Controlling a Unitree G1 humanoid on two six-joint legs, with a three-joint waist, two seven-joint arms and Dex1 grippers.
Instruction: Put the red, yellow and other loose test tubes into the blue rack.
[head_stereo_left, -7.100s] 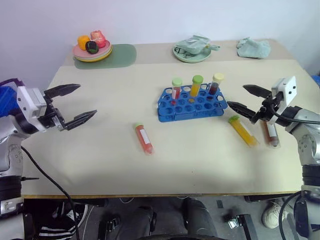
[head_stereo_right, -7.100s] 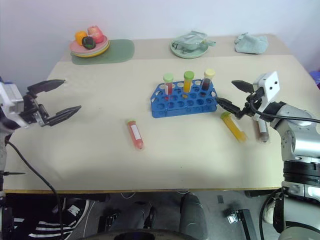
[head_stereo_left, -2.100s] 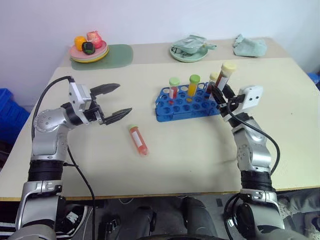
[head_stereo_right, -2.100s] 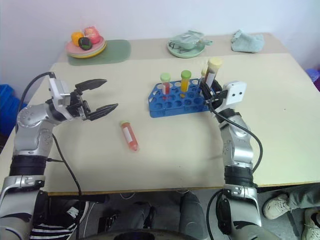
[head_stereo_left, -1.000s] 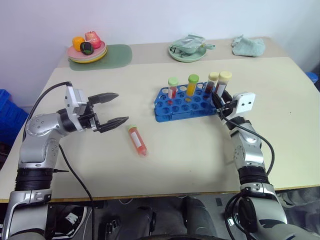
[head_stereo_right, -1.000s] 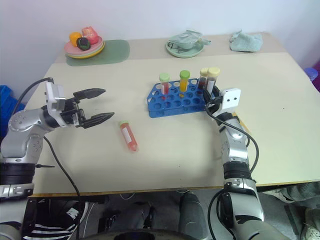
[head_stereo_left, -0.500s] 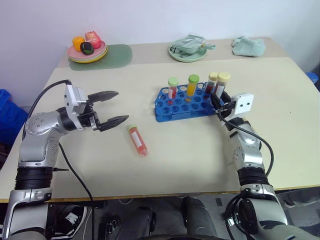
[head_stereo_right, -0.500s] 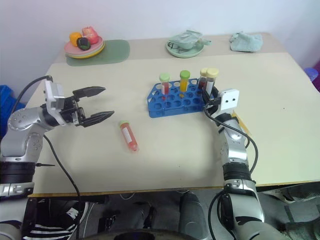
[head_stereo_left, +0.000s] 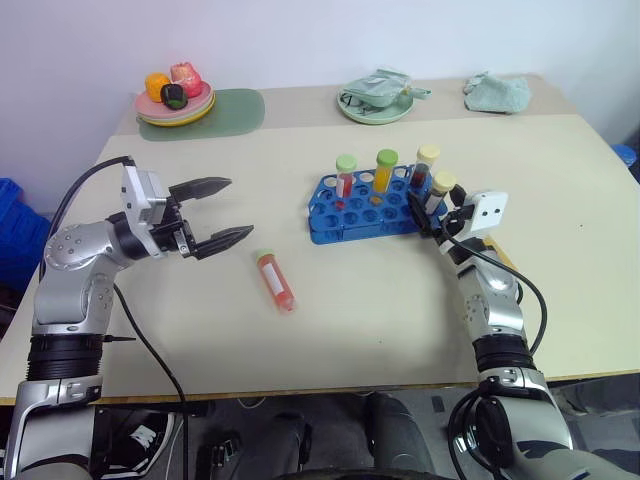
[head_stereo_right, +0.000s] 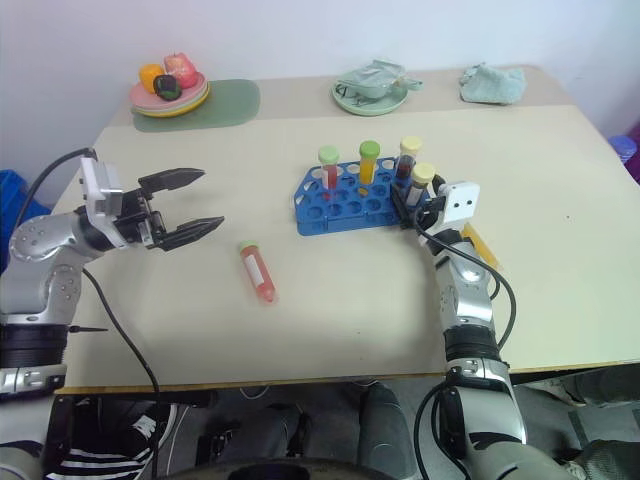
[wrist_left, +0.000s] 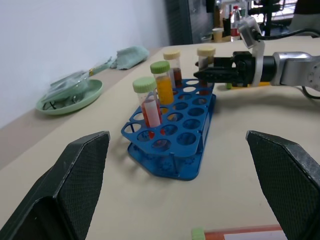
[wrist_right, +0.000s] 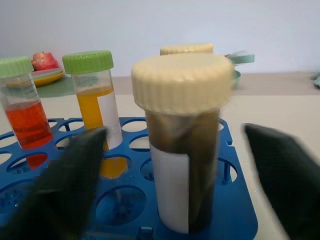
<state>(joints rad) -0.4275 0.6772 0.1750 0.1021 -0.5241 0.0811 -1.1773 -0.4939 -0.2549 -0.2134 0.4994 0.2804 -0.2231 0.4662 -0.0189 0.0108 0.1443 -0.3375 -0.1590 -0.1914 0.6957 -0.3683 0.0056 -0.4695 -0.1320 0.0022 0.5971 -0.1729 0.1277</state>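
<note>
The blue rack (head_stereo_left: 375, 205) stands at the centre of the table (head_stereo_left: 330, 330) and holds four upright tubes. At its far side, running from 9 o'clock to 3 o'clock, are a green-capped red tube (head_stereo_left: 346, 176), a green-capped yellow tube (head_stereo_left: 385, 171) and a cream-capped dark tube (head_stereo_left: 425, 165). A second cream-capped dark tube (wrist_right: 182, 140) sits in a hole at the rack's 3 o'clock end.

The right gripper (head_stereo_left: 432, 208) is at that tube, fingers spread wide to either side of it and not clamping it; I judge the tube seated and released.

Still outstanding: one red tube (head_stereo_left: 275, 280) lies flat on the table at about 8 o'clock from the rack, well apart from it. A yellow tube (head_stereo_right: 478, 243) lies at about 4 o'clock from the rack, largely hidden behind the right arm.

The left gripper (head_stereo_left: 222, 212) hangs above the table at 9 o'clock from the rack, fingers wide and holding nothing, near the cap end of the red tube.

Assessment: four tubes racked, at least two loose; the task looks roughly two-thirds complete.
</note>
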